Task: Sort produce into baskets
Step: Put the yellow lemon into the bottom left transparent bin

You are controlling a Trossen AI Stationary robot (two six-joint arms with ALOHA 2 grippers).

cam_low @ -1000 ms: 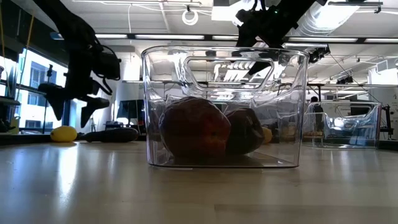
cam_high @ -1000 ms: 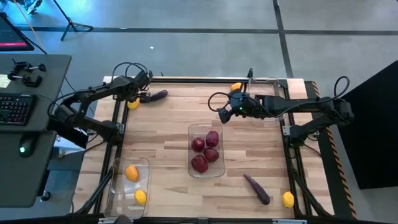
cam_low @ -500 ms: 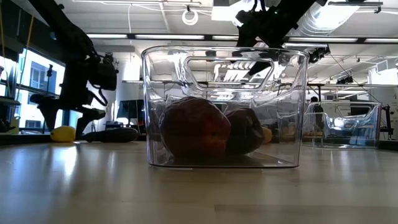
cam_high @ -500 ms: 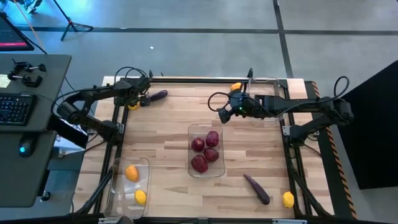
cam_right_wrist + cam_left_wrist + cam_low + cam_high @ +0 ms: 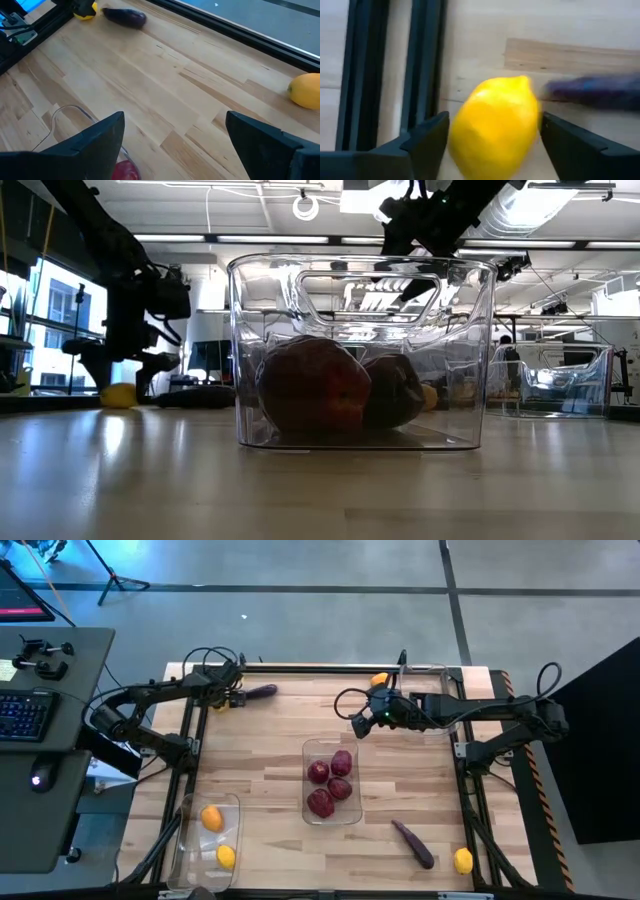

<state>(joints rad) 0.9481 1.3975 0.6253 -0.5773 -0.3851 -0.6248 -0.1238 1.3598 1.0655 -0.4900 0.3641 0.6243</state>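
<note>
A yellow lemon (image 5: 495, 125) lies at the table's far left, next to a dark purple eggplant (image 5: 262, 691). My left gripper (image 5: 219, 700) is down at the table, open, with one finger on each side of the lemon (image 5: 120, 394). My right gripper (image 5: 358, 725) is open and empty, hovering beyond the far end of the middle clear bin (image 5: 308, 780), which holds several dark red fruits (image 5: 322, 802). A second bin (image 5: 185, 840) at the near left holds two orange-yellow fruits. A third bin (image 5: 440, 670) stands at the far right, under my right arm. My left gripper comes at the lemon from above, and its two fingers (image 5: 427, 142) stand close on either side of it. The lemon rests on the table. I cannot tell whether the fingers touch it.
An orange fruit (image 5: 378, 680) lies by the third bin and also shows in the right wrist view (image 5: 306, 90). Another eggplant (image 5: 412, 843) and a yellow lemon (image 5: 462, 860) lie at the near right. Black frame rails (image 5: 425, 60) run along the table's left edge, close to the left gripper.
My left gripper has come down, and its open fingers now stand on either side of the lemon. The lemon and the eggplant beside it have slid a little toward the table's right.
</note>
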